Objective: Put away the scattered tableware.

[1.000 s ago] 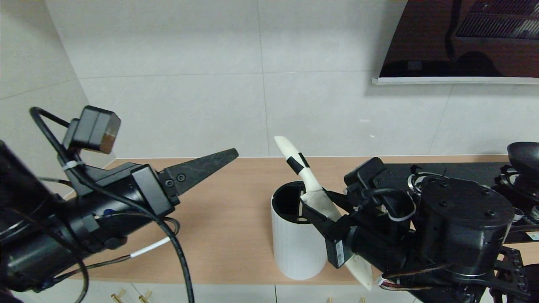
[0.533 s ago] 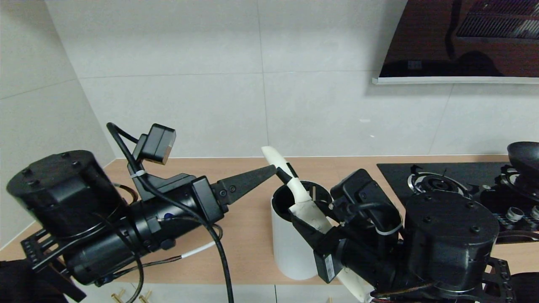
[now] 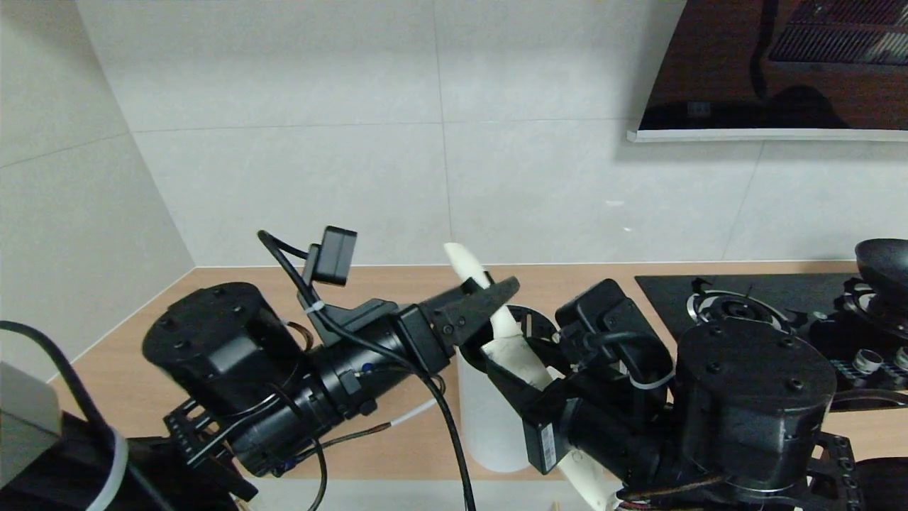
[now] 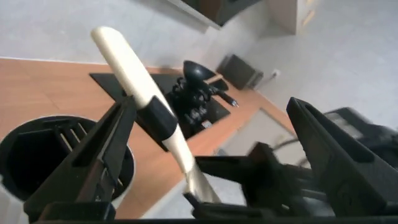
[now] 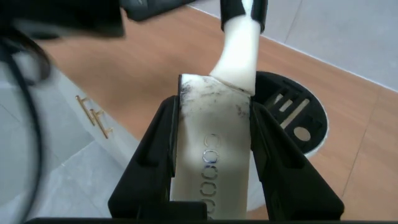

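My right gripper [image 3: 526, 370] is shut on the flat blade of a white utensil [image 3: 464, 264] with a black band on its handle, held tilted over a white cylindrical holder [image 3: 484, 426] with a black slotted insert. In the right wrist view the blade [image 5: 214, 168] sits between the jaws of the right gripper [image 5: 214, 111], above the holder [image 5: 300, 115]. My left gripper [image 3: 489, 298] is open and straddles the handle at the band. The left wrist view shows the handle [image 4: 127, 62] between the fingers of the left gripper [image 4: 211, 106], close against one finger [image 4: 106, 155], with the holder [image 4: 37, 155] below.
A black stove top [image 3: 745, 305] with burners lies at the right, a dark pan [image 3: 883, 259] on it, and a range hood [image 3: 780, 71] above. The wooden counter [image 3: 234, 280] meets tiled walls behind and at the left. Cabinet handles [image 5: 93, 115] sit below the front edge.
My left arm has swung right until its open fingers reach the utensil's handle. My right gripper, still holding the utensil, has shifted a little to the left.
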{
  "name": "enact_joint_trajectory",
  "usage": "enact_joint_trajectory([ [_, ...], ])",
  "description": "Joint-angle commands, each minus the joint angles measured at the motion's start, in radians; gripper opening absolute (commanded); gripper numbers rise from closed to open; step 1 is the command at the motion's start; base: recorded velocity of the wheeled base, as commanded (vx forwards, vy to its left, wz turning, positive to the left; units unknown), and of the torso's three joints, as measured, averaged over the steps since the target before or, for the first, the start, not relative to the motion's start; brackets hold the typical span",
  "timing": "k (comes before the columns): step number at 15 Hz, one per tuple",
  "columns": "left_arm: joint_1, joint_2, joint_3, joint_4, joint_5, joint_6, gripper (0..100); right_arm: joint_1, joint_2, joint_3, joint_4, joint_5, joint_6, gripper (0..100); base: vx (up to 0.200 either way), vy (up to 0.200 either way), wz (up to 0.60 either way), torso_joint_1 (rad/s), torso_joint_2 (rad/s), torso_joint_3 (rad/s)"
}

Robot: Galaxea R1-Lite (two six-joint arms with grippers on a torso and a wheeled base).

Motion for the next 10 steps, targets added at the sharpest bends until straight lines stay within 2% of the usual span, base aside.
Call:
enact_joint_trajectory([
  [1,-0.005,0.031,0.002,-0.002,0.001,0.000,100,0.000,-0.006,-0.001,-0.001,-0.002,0.001,0,0.000,0.000,0.00,0.000,0.00,0.000],
  [5,0.009,0.012,0.000,-0.001,0.001,0.014,100,-0.019,0.002,-0.001,-0.001,-0.006,0.000,0,0.000,0.000,0.00,0.000,0.00,0.000],
  [10,0.039,0.018,-0.009,-0.008,0.002,0.014,100,-0.019,-0.013,0.005,-0.002,-0.003,0.000,0,0.000,0.000,0.00,0.000,0.00,0.000],
])
